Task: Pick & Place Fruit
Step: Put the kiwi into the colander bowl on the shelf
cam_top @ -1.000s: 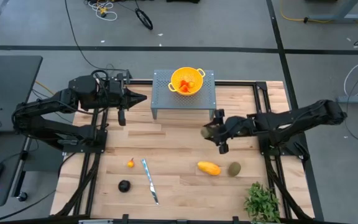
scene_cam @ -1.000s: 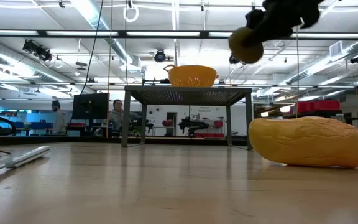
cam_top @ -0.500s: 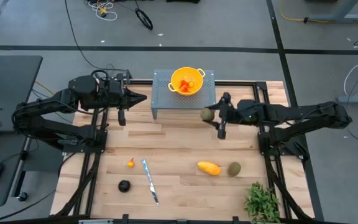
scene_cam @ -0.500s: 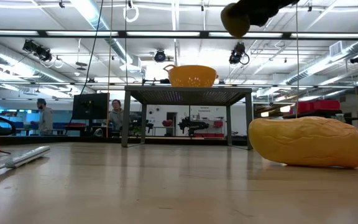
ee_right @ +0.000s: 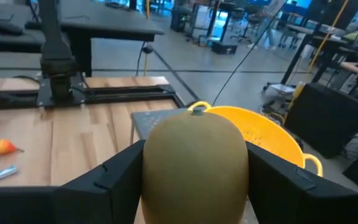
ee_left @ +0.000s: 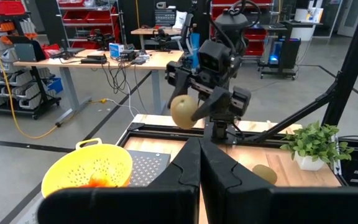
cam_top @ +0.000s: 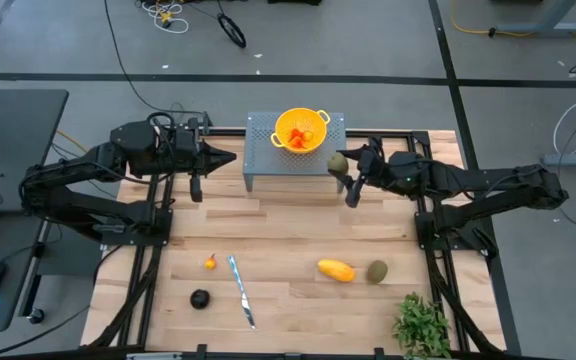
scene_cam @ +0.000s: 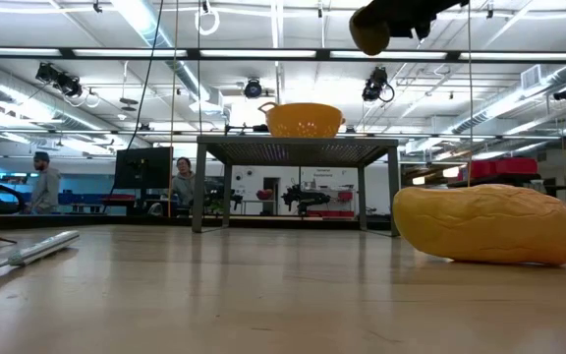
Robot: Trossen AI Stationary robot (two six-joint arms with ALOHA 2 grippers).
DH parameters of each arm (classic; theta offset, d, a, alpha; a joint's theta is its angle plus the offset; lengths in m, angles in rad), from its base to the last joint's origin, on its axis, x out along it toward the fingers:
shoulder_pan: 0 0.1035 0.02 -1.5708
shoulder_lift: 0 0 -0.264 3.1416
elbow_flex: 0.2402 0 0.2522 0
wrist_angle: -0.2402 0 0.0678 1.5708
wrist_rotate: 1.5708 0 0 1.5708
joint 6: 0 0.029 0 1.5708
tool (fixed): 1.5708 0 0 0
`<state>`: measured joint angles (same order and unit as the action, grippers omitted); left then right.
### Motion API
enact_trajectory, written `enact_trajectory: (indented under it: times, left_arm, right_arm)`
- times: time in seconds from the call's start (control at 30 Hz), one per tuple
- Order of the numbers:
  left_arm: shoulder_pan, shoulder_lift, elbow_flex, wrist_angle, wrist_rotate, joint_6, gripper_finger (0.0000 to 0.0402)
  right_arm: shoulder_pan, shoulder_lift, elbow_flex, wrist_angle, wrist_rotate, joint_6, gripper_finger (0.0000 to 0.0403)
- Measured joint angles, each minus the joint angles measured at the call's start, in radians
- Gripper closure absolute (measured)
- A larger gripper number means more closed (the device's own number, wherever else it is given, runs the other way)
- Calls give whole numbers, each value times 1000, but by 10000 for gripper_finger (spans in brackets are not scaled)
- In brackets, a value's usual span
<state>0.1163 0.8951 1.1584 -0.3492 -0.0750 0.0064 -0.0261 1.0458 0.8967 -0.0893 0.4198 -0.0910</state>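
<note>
- Looking straight down, I had the right gripper (cam_top: 346,172) clamped on an olive-green fruit (cam_top: 337,163), held in the air just at the 4 o'clock side of the yellow colander (cam_top: 302,131) on the grey stand (cam_top: 258,150). Orange-red pieces already lay inside it. The left gripper (cam_top: 230,157) waited at the stand's 9 o'clock, fingers together.
- From table height, the carried fruit (scene_cam: 369,31) hung above the colander (scene_cam: 305,118), toward 1 o'clock from it; the yellow-orange fruit (scene_cam: 489,224) lay on the table (scene_cam: 263,295).
- In the left wrist view, the fruit (ee_left: 184,111) showed between the right gripper's fingers.
- In the right wrist view, the colander's rim (ee_right: 272,140) sat just behind the fruit (ee_right: 194,163). I judged this the carry step: next, move over the bowl, then let go.
</note>
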Motion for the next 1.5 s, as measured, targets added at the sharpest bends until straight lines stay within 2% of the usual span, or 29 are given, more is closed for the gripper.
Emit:
enact_trajectory:
  times: [0.23,0.43,0.63,1.07,1.27,1.5]
  left_arm:
    - [0,0,0,0,0,-2,401]
    - [0,0,0,0,0,-2,400]
    - [0,0,0,0,0,-7,400]
    - [0,0,0,0,16,-3,401]
    - [0,0,0,0,16,-3,401]
    - [0,0,0,0,16,-3,401]
  right_arm:
    - [-2,0,0,4,14,1,157]
    - [-34,0,0,37,-149,5,157]
    - [-119,0,0,121,-174,1,157]
    - [-316,3,0,171,-239,-3,157]
    - [-370,50,0,235,-320,6,157]
    - [-388,135,0,370,-353,26,157]
